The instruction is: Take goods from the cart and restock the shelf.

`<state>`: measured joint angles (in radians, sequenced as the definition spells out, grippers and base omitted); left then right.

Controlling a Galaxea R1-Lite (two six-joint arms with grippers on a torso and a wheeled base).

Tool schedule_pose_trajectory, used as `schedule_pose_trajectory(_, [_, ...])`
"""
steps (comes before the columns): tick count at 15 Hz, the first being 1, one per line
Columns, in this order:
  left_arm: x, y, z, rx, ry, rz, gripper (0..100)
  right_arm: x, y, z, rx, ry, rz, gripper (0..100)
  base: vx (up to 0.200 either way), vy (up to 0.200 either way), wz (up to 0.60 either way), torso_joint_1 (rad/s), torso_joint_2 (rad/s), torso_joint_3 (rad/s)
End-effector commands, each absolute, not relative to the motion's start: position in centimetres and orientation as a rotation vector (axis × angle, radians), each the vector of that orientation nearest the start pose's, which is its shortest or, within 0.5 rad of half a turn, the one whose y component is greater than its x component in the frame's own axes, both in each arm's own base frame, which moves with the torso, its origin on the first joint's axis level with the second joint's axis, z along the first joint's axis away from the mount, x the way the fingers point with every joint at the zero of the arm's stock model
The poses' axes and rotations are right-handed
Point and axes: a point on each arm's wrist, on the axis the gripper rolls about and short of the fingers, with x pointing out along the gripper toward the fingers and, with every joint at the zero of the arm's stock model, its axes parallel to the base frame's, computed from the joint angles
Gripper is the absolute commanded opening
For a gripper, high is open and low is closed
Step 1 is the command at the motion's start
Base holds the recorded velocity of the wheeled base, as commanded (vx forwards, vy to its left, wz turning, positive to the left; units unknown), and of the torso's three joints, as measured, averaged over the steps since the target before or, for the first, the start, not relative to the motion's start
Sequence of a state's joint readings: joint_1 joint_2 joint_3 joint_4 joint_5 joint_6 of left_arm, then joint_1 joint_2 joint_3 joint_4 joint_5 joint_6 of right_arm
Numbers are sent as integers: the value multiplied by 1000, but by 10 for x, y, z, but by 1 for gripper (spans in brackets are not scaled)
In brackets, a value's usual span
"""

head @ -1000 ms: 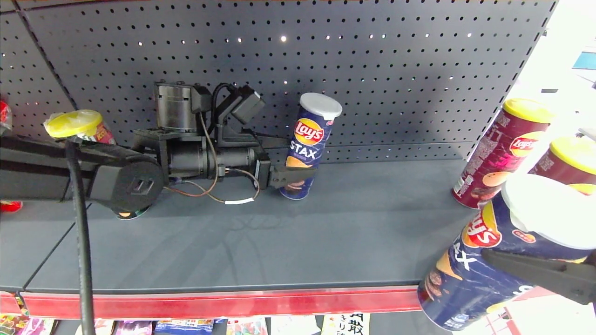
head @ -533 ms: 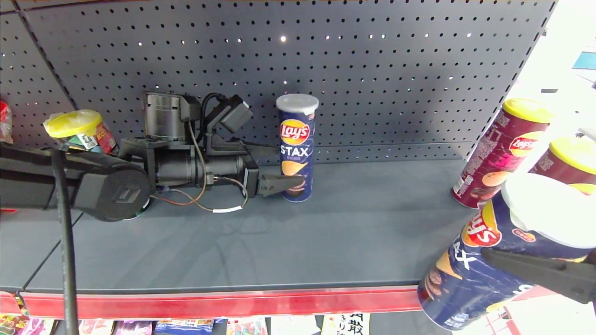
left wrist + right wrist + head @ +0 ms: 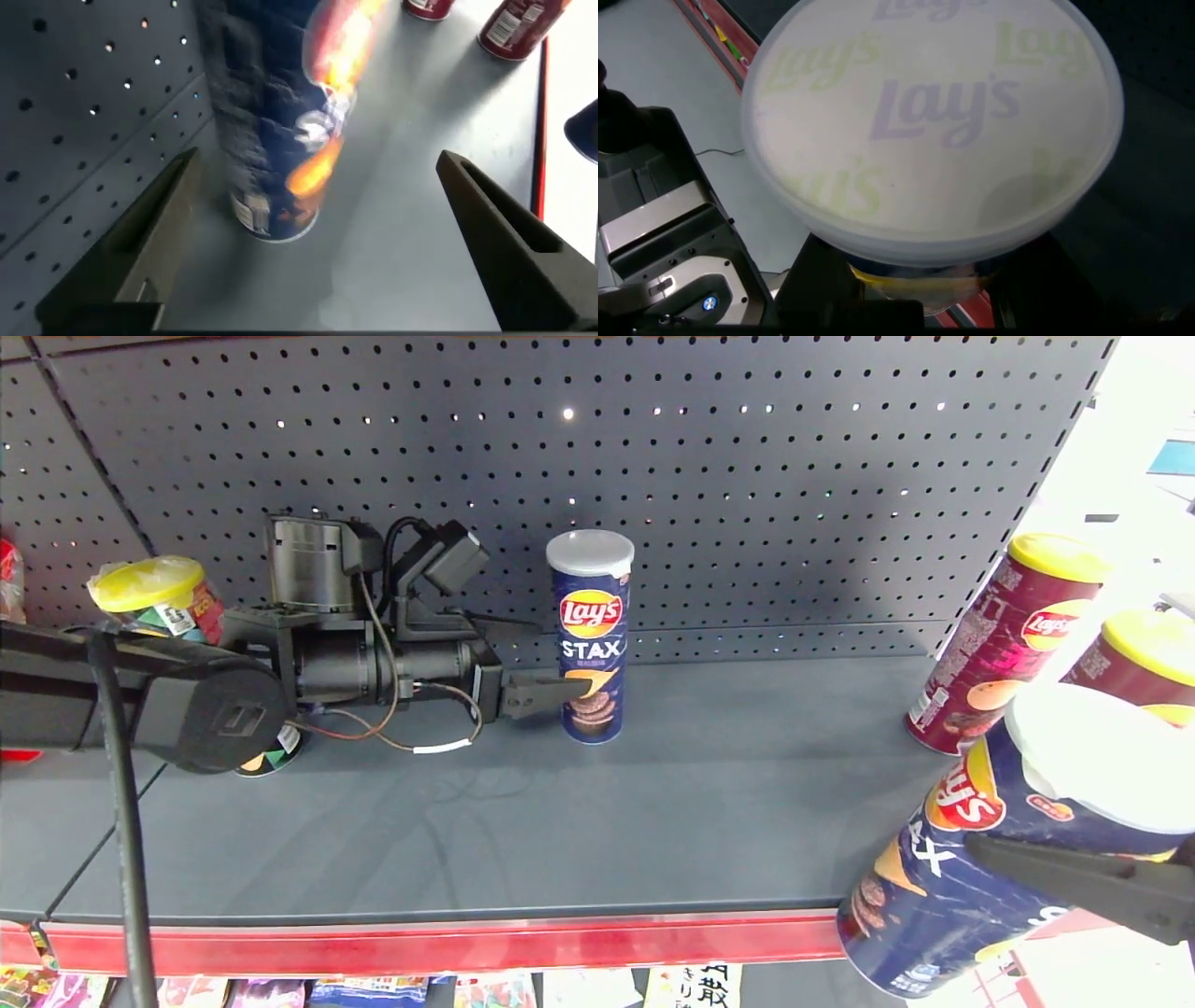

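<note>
A blue chips can [image 3: 590, 635] with a white lid stands upright on the grey shelf [image 3: 653, 803], close to the pegboard back wall. My left gripper [image 3: 560, 660] is open at the can's lower left, its fingers apart and off the can. In the left wrist view the blue can [image 3: 280, 121] stands between the spread fingers [image 3: 149, 233], nearer one of them. At the lower right, off the shelf's front edge, my right gripper [image 3: 1027, 863] is shut on a second blue can [image 3: 943, 868], held tilted. Its white lid [image 3: 934, 121] faces the right wrist camera.
Two red cans with yellow lids [image 3: 1008, 635] [image 3: 1144, 653] stand at the shelf's right end. A yellow-lidded can [image 3: 154, 593] stands at the left behind my left arm. Open shelf floor lies between the blue can and the red ones, and a red strip [image 3: 448, 943] edges the front.
The blue can went from tilted at my open left gripper to standing upright. The left gripper has drawn back to the left. The right arm and its can have not moved.
</note>
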<state>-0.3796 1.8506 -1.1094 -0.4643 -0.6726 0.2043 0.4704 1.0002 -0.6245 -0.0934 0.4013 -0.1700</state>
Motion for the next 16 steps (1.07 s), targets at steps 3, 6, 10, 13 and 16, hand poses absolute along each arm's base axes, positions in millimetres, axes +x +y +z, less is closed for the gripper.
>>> schedule_pose_trajectory(3, [347, -154, 203, 146, 141, -1077, 100, 107, 65, 231, -170, 214, 890, 0, 0, 0, 0, 0, 0, 0])
schedule_pose_trajectory(6, [357, -160, 209, 147, 103, -1102, 100, 107, 64, 231, -170, 215, 888, 0, 0, 0, 0, 0, 0, 0])
schedule_pose_trajectory(10, [368, -174, 210, 151, 75, -1133, 100, 107, 64, 231, -170, 215, 888, 0, 0, 0, 0, 0, 0, 0])
schedule_pose_trajectory(13, [371, -185, 207, 152, 72, -1154, 100, 107, 64, 231, -170, 215, 888, 0, 0, 0, 0, 0, 0, 0])
schedule_pose_trajectory(16, [377, -191, 205, 151, 67, -1158, 0, 107, 64, 232, -170, 211, 888, 0, 0, 0, 0, 0, 0, 0])
